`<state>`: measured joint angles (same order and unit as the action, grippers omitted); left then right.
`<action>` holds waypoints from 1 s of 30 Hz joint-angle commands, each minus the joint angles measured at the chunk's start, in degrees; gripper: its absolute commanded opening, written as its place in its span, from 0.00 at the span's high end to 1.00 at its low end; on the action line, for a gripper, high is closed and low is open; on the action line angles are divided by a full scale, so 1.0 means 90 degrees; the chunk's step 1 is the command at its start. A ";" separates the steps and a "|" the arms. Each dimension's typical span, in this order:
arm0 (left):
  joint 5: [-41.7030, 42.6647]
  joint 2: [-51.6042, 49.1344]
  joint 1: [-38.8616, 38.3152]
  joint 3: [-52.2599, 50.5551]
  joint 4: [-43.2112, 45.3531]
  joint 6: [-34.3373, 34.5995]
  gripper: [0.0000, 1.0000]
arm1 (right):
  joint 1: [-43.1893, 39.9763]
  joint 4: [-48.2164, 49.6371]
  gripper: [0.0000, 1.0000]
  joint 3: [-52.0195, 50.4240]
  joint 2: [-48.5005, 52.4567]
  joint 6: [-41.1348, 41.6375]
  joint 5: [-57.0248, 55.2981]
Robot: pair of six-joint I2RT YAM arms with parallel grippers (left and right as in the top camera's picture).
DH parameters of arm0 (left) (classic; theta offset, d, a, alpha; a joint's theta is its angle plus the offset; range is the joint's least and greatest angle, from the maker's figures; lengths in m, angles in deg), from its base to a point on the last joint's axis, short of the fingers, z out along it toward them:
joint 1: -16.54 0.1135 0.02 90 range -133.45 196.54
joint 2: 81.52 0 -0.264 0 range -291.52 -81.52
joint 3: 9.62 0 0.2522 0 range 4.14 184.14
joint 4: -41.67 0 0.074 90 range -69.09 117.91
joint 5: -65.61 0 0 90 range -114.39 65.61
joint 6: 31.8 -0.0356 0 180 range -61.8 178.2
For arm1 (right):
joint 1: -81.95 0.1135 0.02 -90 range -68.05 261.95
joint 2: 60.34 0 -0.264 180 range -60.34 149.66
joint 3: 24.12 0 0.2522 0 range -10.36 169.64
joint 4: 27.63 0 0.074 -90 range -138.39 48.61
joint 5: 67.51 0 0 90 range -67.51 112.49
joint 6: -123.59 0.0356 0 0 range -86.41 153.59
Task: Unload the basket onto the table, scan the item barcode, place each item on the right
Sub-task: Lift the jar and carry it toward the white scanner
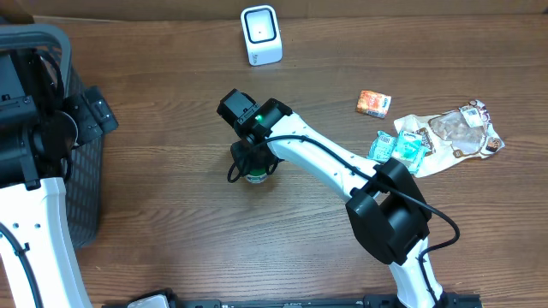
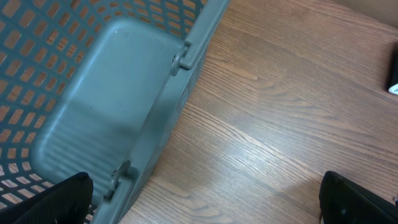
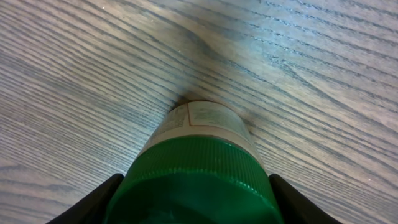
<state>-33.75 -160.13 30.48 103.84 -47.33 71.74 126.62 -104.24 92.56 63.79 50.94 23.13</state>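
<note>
Between the fingers [image 3: 93, 200] of the right gripper [image 3: 194, 208] stands a small bottle [image 3: 200, 127], upright on the wooden table [image 3: 74, 74], directly under the palm. Its ribbed green cap [image 3: 196, 180] fills the space between the two dark fingers, one close against each side. They press on the cap, so the bottle is held.

Just below the cap a pale label wraps the bottle's shoulder, with a boxed panel of fine print. The print is too small to read, and no barcode or brand name can be made out. Only the right wrist view shows this label clearly. From overhead the arm covers the bottle, leaving just a sliver of green and white.

Farther out, only the overhead camera shows the rest. A white scanner [image 1: 260, 34] stands well beyond the gripper toward the table's far edge. Off to the arm's outer side lie an orange box [image 1: 373, 103], teal packets [image 1: 399, 146] and a clear printed bag [image 1: 454, 130], all well apart from the bottle. Their lettering is too small to read.

The left gripper [image 2: 205, 208] hangs wide open and empty, its fingers at the bottom corners of the left wrist view. Under it is the rim of a grey mesh basket [image 2: 112, 93].
</note>
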 commanded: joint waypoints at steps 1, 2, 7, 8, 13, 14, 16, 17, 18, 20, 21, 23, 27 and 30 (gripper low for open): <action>0.0024 0.0027 0.0029 0.0070 0.0012 0.0066 0.00 | -0.0049 -0.0299 0.51 0.0265 0.0002 -0.0148 -0.0015; 0.0024 0.0027 0.0029 0.0070 0.0012 0.0068 0.01 | -0.0073 -0.0440 0.51 0.0408 -0.0032 -0.0146 -0.0015; 0.0024 0.0027 0.0029 0.0070 0.0012 0.0068 0.01 | -0.0308 -0.0869 0.51 0.1059 -0.0364 -0.0845 0.0685; 0.0024 0.0027 0.0029 0.0070 0.0012 0.0066 0.01 | -0.0364 -0.0886 0.51 0.1139 -0.0447 -0.1064 0.0957; 0.0024 0.0027 0.0029 0.0070 0.0012 0.0068 0.01 | -0.0828 -0.0867 0.51 0.1277 -0.1076 -0.2557 0.2737; 0.0024 0.0027 0.0029 0.0070 0.0012 0.0068 0.01 | -0.0957 -0.0889 0.51 0.1277 -0.1190 -0.2863 0.3106; 0.0024 0.0027 0.0029 0.0070 0.0012 0.0066 0.00 | -0.1231 -0.0935 0.51 0.1277 -0.1379 -0.3364 0.3857; 0.0024 0.0027 0.0029 0.0070 0.0012 0.0066 0.01 | -0.1362 -0.0957 0.51 0.1277 -0.1452 -0.3594 0.4221; 0.0024 0.0027 0.0029 0.0070 0.0012 0.0066 0.00 | -0.1525 -0.0986 0.51 0.1277 -0.1530 -0.3837 0.4658; 0.0024 0.0027 0.0029 0.0070 0.0012 0.0066 0.00 | -0.1853 -0.1035 0.51 0.1277 -0.1644 -0.4221 0.5530; 0.0024 0.0027 0.0029 0.0070 0.0012 0.0066 0.00 | -0.2025 -0.1054 0.51 0.1277 -0.1685 -0.4379 0.5952; 0.0024 0.0027 0.0029 0.0070 0.0012 0.0066 0.00 | -0.2463 -0.1025 0.53 0.1277 -0.1744 -0.4481 0.6890; 0.0024 0.0027 0.0029 0.0070 0.0012 0.0066 0.01 | -0.3087 -0.1005 0.54 0.1277 -0.1746 -0.4459 0.7966; 0.0024 0.0027 0.0029 0.0070 0.0012 0.0068 0.00 | -0.3485 -0.1015 0.54 0.1277 -0.1746 -0.4393 0.8235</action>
<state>-33.75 -160.13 30.48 103.84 -47.33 71.74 97.79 -113.44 102.15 50.07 12.73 86.32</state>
